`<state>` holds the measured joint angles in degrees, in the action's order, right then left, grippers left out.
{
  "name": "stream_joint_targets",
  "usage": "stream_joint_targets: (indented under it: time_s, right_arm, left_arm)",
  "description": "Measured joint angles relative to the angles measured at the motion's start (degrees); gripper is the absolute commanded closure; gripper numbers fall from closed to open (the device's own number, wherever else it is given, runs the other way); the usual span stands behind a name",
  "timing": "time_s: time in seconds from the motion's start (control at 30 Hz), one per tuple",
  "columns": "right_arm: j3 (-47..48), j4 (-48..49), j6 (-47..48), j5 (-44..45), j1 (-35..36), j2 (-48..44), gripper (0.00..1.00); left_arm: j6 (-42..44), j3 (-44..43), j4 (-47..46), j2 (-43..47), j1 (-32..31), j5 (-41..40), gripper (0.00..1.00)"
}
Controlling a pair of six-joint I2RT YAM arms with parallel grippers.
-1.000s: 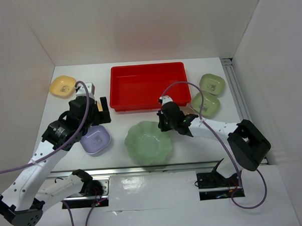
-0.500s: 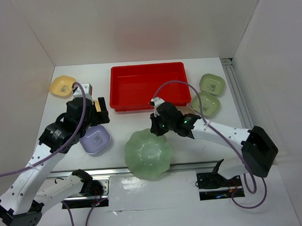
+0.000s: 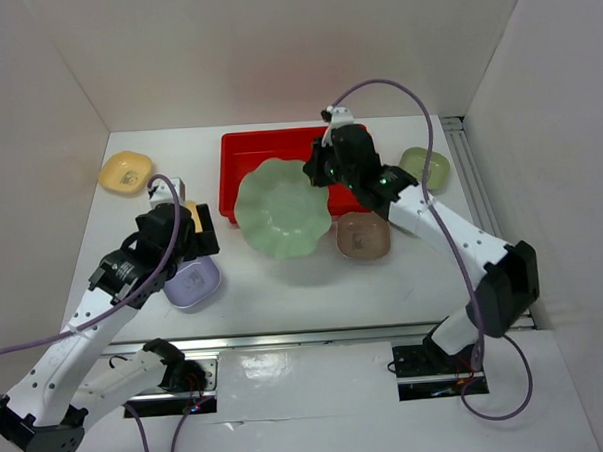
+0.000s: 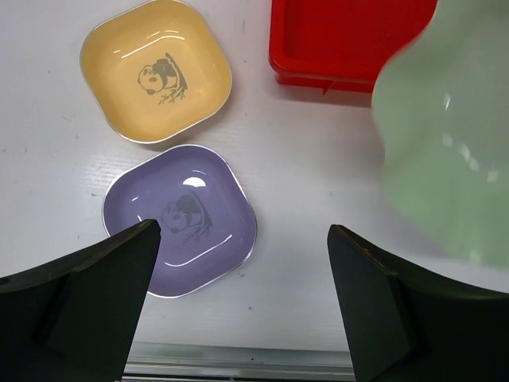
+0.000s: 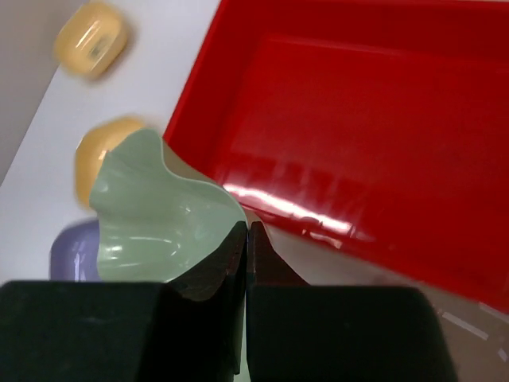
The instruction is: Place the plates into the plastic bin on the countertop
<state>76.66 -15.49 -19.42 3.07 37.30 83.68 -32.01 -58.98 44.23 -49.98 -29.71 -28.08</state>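
**Green dish hangs at the red bin's edge in a robot's grip**

A white countertop (image 3: 285, 297), walled in white, holds the scene. The red plastic bin (image 3: 353, 144) sits at its far side, directly under and behind the right gripper (image 3: 324, 172). That gripper's jaws are pinched together on the rim of the large pale-green scalloped dish (image 3: 281, 207). The dish spreads out to the gripper's left and toward the near side. It covers the bin's left half and front rim and reaches out over the bare countertop. The wrist view shows the dish (image 5: 151, 223) tilted, with its wavy edge clamped between the black fingers (image 5: 231, 255) and the bin's floor (image 5: 358, 119) beyond them. Whether the dish touches the bin cannot be told.

Six small rounded-square dishes lie on the countertop outside the bin. The pink dish (image 3: 362, 235) sits on the near side of the right gripper, beside the right arm. Two light green dishes lie to that gripper's right, partly hidden by the arm.

The left gripper (image 3: 204, 233) holds nothing and its jaws are spread wide. The lavender dish (image 4: 179, 219), with a panda printed inside it, lies directly below them, closer to the left finger. The nearer yellow dish (image 4: 155, 68) bears the same panda and lies just beyond the lavender one, ahead of the left gripper and apart from it.
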Motion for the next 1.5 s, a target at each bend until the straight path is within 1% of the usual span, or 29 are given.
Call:
stream_joint_targets:
  time_s: [0.07, 0.2, 0.33, 0.4, 0.5, 0.63, 0.77, 0.83, 0.9, 0.93, 1.0, 1.03, 1.07, 1.1, 1.17, 1.37, 1.5]
  right_arm:
    - [4.57, 0.96, -0.79, 1.60, -3.74, 5.18, 1.00]
    - [12.81, 5.46, -3.96, 1.38, -11.43, 17.14, 1.00]
    - [21.24, 8.66, -8.04, -3.39, -18.60, 29.99, 1.00]
    - [24.39, 10.73, -9.77, -5.79, -21.00, 35.56, 1.00]
    - [29.03, 10.75, -11.58, -8.46, -23.69, 42.86, 1.00]
    - [31.15, 10.80, -13.81, -11.80, -24.46, 47.98, 1.00]
    - [31.17, 10.97, -15.26, -15.08, -24.24, 48.68, 1.00]
    - [31.34, 11.28, -15.45, -15.96, -24.09, 48.68, 0.92]
    - [31.34, 11.19, -15.52, -15.98, -23.89, 48.68, 0.80]
    - [31.34, 11.17, -15.69, -15.98, -23.78, 48.68, 0.57]
    - [31.34, 11.23, -15.74, -15.93, -23.65, 48.68, 0.55]
    - [31.34, 11.23, -15.52, -16.00, -23.56, 48.68, 0.51]
    - [31.32, 11.21, -15.65, -16.04, -23.56, 48.68, 0.35]
    - [31.15, 11.26, -15.91, -16.00, -23.56, 48.61, 0.25]
    - [29.99, 11.21, -15.96, -15.96, -23.56, 47.91, 0.00]
    - [26.69, 10.29, -14.01, -15.39, -23.28, 43.17, 0.00]
    - [24.48, 9.46, -10.34, -11.85, -21.90, 34.77, 0.00]
  left_arm:
    - [-0.07, 0.94, -0.22, 0.44, 0.17, 0.22, 0.00]
    - [0.11, 1.77, -1.31, 0.90, 0.44, 1.62, 0.00]
    - [0.48, 1.79, -2.62, 0.68, 1.22, 4.20, 0.00]
    - [0.59, 1.79, -2.91, 0.35, 1.46, 5.42, 0.00]
    - [0.79, 2.16, -3.45, 0.11, 1.57, 6.91, 0.00]
    - [0.87, 2.25, -4.02, 0.09, 1.57, 8.09, 0.00]
    - [1.81, 2.25, -4.37, 0.09, 1.57, 8.92, 0.00]
    - [1.90, 2.25, -4.50, 0.09, 1.57, 9.14, 0.00]
    - [1.92, 2.27, -4.50, 0.09, 1.57, 9.22, 0.00]
    - [1.95, 2.36, -4.63, 0.09, 1.57, 9.29, 0.00]
    - [1.97, 2.58, -4.85, 0.09, 1.57, 9.35, 0.00]
    - [1.97, 2.71, -4.90, 0.09, 1.57, 9.38, 0.00]
    - [1.99, 2.78, -4.87, 0.09, 1.57, 9.46, 0.00]
    - [1.99, 2.82, -4.87, 0.09, 1.57, 9.60, 0.00]
    - [1.99, 2.86, -4.90, 0.09, 1.57, 9.79, 0.00]
    - [2.10, 2.86, -4.94, 0.09, 1.57, 10.95, 0.00]
    - [2.16, 2.86, -5.97, 0.00, 1.57, 14.95, 0.00]
